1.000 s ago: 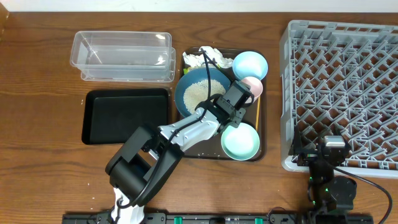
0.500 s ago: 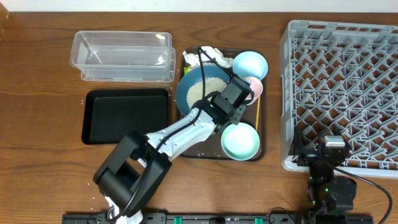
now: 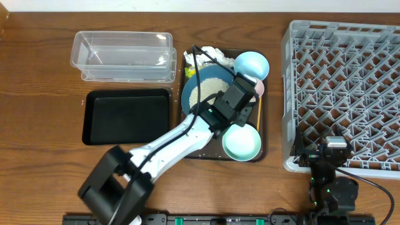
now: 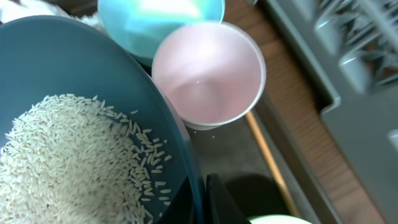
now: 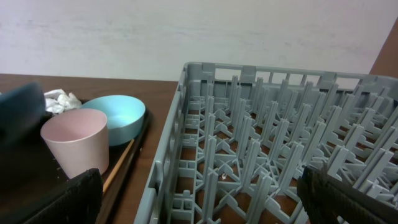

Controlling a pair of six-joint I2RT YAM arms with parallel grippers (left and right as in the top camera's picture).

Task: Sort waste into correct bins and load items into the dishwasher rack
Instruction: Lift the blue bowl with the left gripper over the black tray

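My left gripper (image 3: 224, 105) is shut on the right rim of the dark blue plate (image 3: 195, 84), which holds loose white rice (image 3: 206, 92). In the left wrist view the fingers (image 4: 214, 202) pinch the plate's (image 4: 74, 81) edge beside the rice (image 4: 68, 162). The pink cup (image 3: 256, 86) and one light blue bowl (image 3: 251, 64) stand just beyond; the other bowl (image 3: 241, 142) is nearer. A thin yellow stick (image 3: 257, 112) lies by the cup. My right gripper (image 3: 329, 150) is open and empty at the grey rack's (image 3: 347, 87) front edge.
Bowls and cup sit on a dark brown serving tray (image 3: 206, 153). Crumpled tissue (image 3: 209, 55) and a yellow-green wrapper (image 3: 186, 70) lie at its far left corner. The clear box (image 3: 123, 56) and black tray (image 3: 125, 116) are to the left.
The left arm has stretched further out and the plate in its grip has shifted slightly up and to the right. The right arm has not moved.
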